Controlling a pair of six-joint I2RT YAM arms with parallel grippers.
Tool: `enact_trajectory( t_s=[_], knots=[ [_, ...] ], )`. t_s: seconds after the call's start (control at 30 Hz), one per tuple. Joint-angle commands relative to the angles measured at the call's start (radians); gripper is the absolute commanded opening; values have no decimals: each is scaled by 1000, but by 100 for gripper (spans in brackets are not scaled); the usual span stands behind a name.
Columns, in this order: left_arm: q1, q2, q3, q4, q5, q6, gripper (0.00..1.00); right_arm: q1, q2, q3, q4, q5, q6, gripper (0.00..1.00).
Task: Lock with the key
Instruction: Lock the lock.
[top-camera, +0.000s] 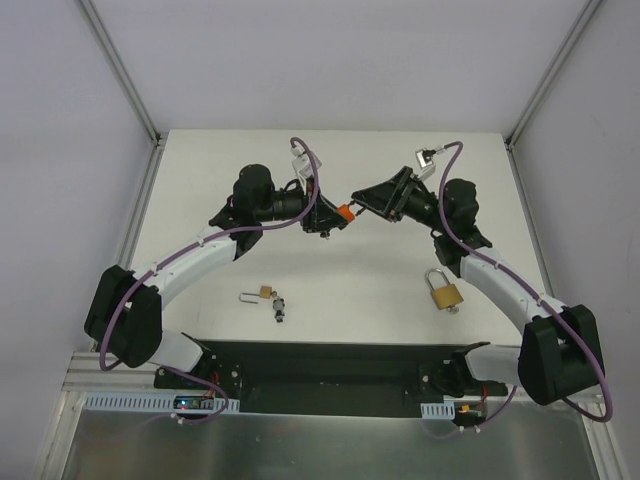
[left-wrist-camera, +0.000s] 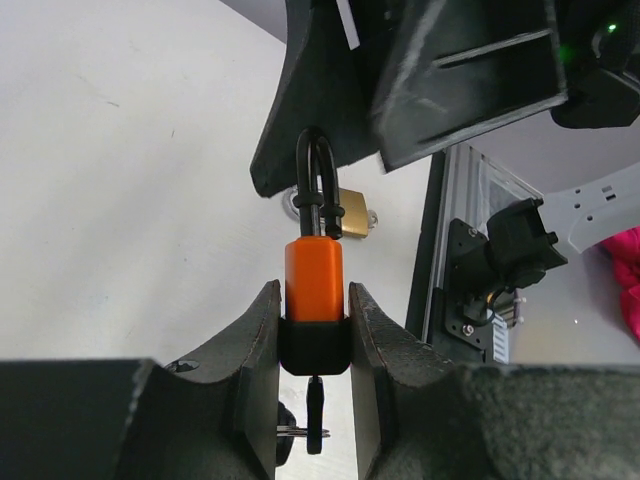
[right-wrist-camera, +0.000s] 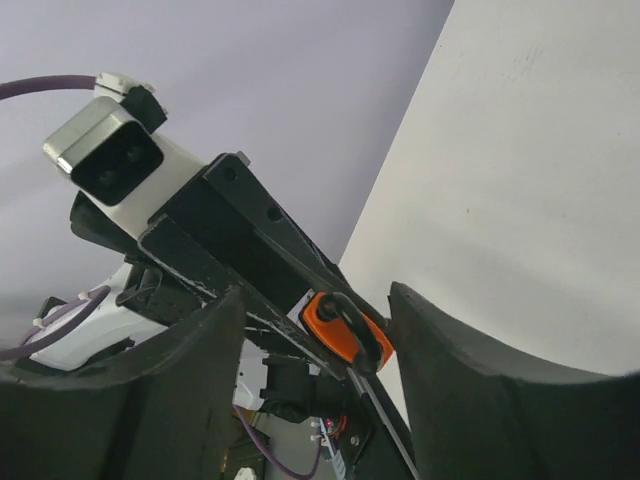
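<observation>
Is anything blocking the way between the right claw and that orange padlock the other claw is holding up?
Nothing visible does. The orange padlock with the black shackle is clamped in the left gripper, and the right gripper sits right at its shackle end, jaws apart, with only open air between.

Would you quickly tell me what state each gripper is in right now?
Left gripper: shut on the orange-bodied padlock with a black shackle.
Right gripper: open, its fingers apart on either side of that padlock.
</observation>
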Motion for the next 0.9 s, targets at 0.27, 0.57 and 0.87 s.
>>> enact_trajectory(
  t_s=[0.27, 0.57, 0.87],
  knots=[
    [146, -165, -157, 312, 86, -267, 0, -62, -95, 161, -191, -117, -261, 95],
    [211, -276, -256, 305, 122, -301, 0, -102, -175, 167, -375, -131, -448, 97],
    [214, -311, -261, 217, 151, -251, 0, -102, -164, 184, -441, -177, -526, 96]
  ],
)
